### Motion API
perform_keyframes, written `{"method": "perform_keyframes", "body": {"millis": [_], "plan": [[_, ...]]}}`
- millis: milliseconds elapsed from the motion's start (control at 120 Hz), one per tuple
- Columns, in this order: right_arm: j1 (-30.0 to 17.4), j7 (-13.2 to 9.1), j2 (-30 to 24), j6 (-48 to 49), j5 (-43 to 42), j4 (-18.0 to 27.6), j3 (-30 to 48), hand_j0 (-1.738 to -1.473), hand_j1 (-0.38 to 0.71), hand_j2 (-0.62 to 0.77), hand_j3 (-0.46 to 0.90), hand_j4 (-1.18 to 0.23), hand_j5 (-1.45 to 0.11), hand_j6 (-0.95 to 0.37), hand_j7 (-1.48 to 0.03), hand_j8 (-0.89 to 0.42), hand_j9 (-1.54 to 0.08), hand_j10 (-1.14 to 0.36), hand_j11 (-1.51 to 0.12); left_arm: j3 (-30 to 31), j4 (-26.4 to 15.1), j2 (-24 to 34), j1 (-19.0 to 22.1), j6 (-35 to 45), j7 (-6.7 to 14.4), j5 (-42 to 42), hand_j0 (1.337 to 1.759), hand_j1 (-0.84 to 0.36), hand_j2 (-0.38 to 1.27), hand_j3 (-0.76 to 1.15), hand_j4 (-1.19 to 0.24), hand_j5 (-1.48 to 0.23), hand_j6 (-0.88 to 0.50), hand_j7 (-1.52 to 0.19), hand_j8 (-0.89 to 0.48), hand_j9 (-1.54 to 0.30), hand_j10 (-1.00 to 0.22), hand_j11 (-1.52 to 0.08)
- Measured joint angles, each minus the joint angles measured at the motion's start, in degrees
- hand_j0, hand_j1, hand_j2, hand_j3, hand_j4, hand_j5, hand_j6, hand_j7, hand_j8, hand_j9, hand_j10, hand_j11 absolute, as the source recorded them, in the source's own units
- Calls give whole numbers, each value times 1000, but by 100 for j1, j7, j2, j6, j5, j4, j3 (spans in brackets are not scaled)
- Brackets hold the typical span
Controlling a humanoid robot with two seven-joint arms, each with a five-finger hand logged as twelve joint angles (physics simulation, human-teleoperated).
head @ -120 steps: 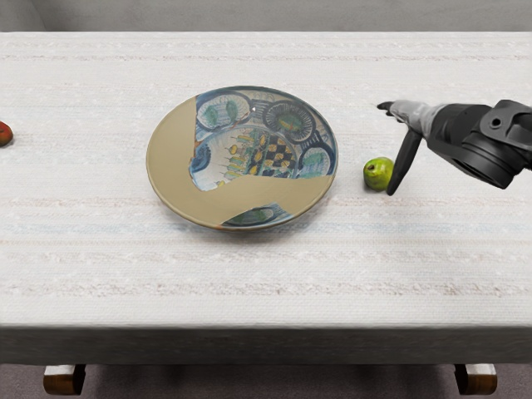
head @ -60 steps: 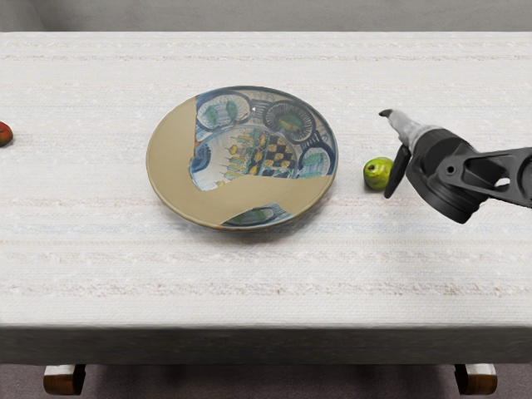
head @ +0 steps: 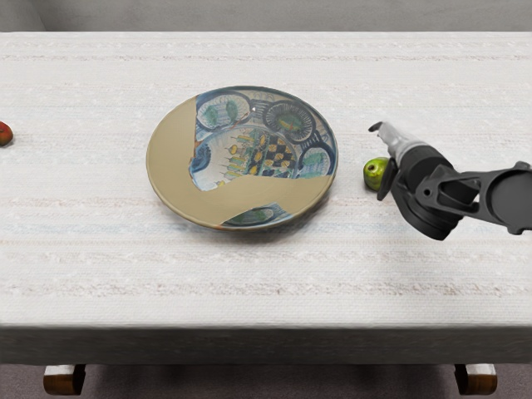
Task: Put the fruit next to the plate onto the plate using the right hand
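Worktop (head: 266,283): pale woven cloth, front edge nearest the camera. The front half is bare.

Right arm comes in from the right edge, low over the cloth, with the dark wrist housing nearest. Right hand (head: 401,156) sits at the fruit's right side. Fingers are spread and not wrapped. One dark finger (head: 385,181) hangs down across the fruit's right flank. One pale finger (head: 387,131) points up and left, past the fruit's far side. Cannot tell if the dark finger touches the skin or only hides it. Judgement: hand open and cupping in from the right, no grip made yet.

Fruit (head: 374,173): small, green, resting on the cloth just beside the plate's right rim and not on it. That spot leaves the right arm a short carry leftward over the rim.

Plate (head: 170,162): large, shallow, with a tan band and a painted centre. It lies flat at mid-worktop with nothing on it. Its near-right rim is the side closest to the fruit.

Far left edge: a small red thing (head: 4,133), well apart from the plate. It looks like another fruit, though I cannot tell. It is not the one meant, being nowhere near the plate.

Left arm not seen.
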Motion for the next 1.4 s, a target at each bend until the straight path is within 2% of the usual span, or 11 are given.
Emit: {"method": "perform_keyframes", "body": {"millis": [392,783,1033,1400], "plan": [[-52,0,144,-10,-9,-176,-98,-1658,-117,-37,0,-195,-252,-197,-252,-196,-252,-195,-252,0,0,0,0,0,0,-2,1658,348,0,0,-1,-1,-1,-1,-1,-1,-1,-1],[-205,0,197,-13,-14,-541,-125,-1658,-109,-38,0,-202,-262,-204,-261,-203,-262,-202,-261,-6,0,0,-9,0,0,-3,1658,348,0,0,-1,-1,-1,-1,-1,-1,-1,-1],[-237,0,438,-5,-10,-784,-148,-1658,-62,-46,0,-242,-313,-243,-313,-243,-313,-242,-313,-4,0,0,-9,0,0,-2,1658,348,0,0,-1,-1,-1,-1,-1,-1,-1,-1],[-258,0,522,3,-10,-825,-150,-1658,17,-59,0,-307,-398,-308,-397,-307,-398,-307,-398,-1,0,0,-9,0,0,-3,1658,348,0,0,-1,-1,-1,-1,-1,-1,-1,-1]]}}
